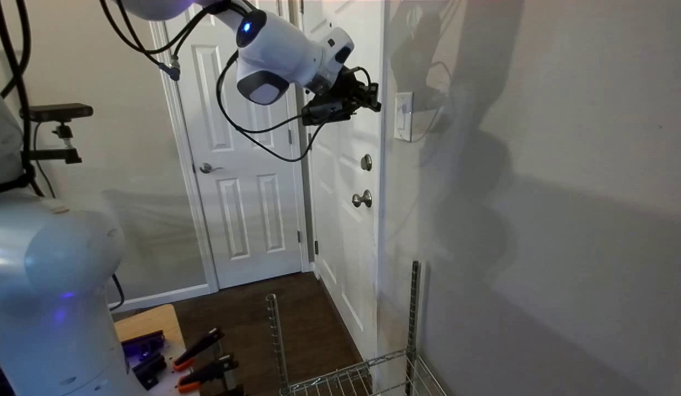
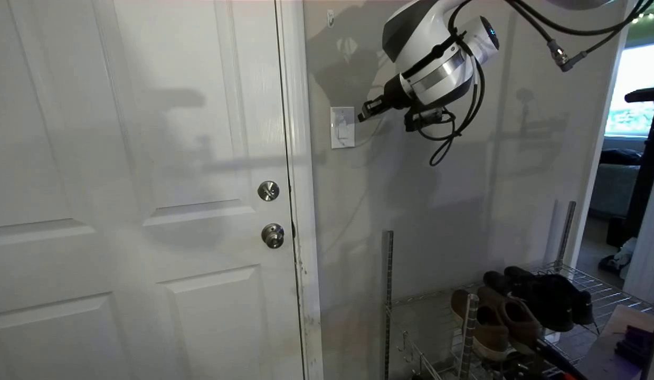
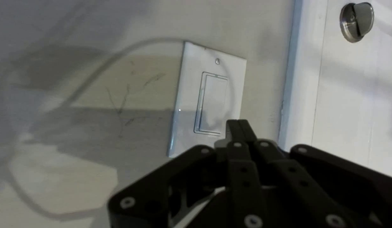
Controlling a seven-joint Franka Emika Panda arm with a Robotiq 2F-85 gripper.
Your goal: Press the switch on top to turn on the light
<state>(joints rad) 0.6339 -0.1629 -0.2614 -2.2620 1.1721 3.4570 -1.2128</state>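
Gripper [image 3: 239,123] hovering near rocker switch [image 3: 212,100], fingertips [image 3: 233,126] meeting, empty; switch probably resisting lightly, needing pushing at upper half.

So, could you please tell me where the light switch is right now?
In an exterior view, the light switch is on the wall just right of the door frame, higher than the deadbolt, with the closed jaws just to its right.

White rectangular switch plate [image 2: 342,127]: free air between it and black two-fingered gripper [image 2: 361,114]; raised white door trim [image 2: 296,105] alongside.
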